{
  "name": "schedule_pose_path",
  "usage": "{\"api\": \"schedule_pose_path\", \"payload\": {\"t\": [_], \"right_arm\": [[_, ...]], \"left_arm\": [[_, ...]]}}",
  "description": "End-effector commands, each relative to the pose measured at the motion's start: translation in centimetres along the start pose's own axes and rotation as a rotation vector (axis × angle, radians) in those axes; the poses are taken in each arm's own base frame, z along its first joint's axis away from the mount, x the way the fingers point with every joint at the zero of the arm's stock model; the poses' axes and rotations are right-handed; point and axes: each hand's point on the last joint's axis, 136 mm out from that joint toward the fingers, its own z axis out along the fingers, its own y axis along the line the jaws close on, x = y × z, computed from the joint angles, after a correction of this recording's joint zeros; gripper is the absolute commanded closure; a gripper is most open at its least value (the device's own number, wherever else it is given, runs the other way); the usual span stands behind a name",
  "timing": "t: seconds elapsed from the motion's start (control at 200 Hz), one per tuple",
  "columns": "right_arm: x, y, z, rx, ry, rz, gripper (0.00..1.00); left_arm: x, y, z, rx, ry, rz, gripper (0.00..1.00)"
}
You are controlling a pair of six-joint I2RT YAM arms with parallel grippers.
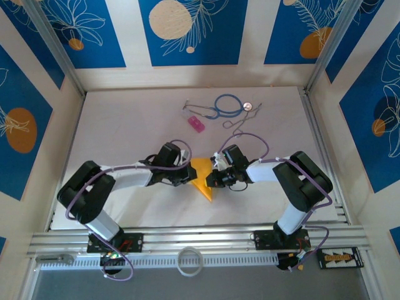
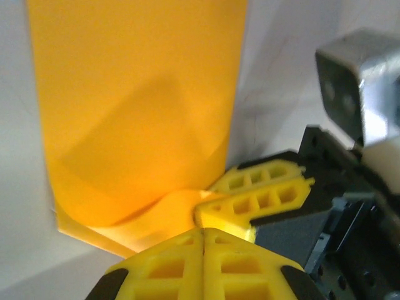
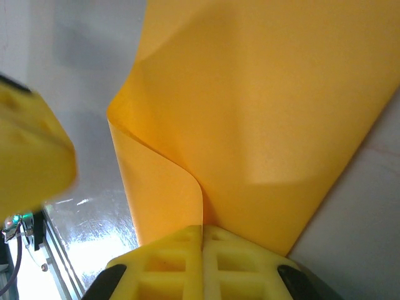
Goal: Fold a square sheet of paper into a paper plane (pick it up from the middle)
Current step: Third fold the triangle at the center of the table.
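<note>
The orange-yellow sheet of paper (image 1: 202, 177) lies partly folded between both grippers, with a pointed corner toward the near edge. In the left wrist view the sheet (image 2: 137, 94) stretches away from my left gripper (image 2: 203, 231), whose jaws are pressed together with their tips clear of a raised fold; no paper shows between them. The right gripper's fingers (image 2: 262, 194) meet that fold from the right. In the right wrist view my right gripper (image 3: 202, 230) is shut on a curled edge of the sheet (image 3: 262, 112), which runs between its jaws. From above, the left gripper (image 1: 187, 175) and the right gripper (image 1: 214, 177) flank the sheet.
A small pink block (image 1: 196, 124), a blue looped cable (image 1: 226, 105) and a small round disc (image 1: 247, 105) lie at the back of the white table. A white ring (image 1: 189, 260) sits on the near rail. The metal rail (image 3: 94, 237) gleams beside the right gripper.
</note>
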Motion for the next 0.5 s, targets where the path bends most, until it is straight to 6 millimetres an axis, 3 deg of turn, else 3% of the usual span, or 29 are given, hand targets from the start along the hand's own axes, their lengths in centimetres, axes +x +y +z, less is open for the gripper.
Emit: {"api": "schedule_pose_path", "payload": {"t": [0.0, 0.495], "right_arm": [[1.1, -1.1, 0.6, 0.038, 0.037, 0.021, 1.00], [1.1, -1.2, 0.6, 0.047, 0.039, 0.021, 1.00]], "left_arm": [[0.1, -2.7, 0.2, 0.122, -0.041, -0.020, 1.00], [1.4, -0.1, 2.1, 0.079, -0.030, -0.077, 1.00]]}}
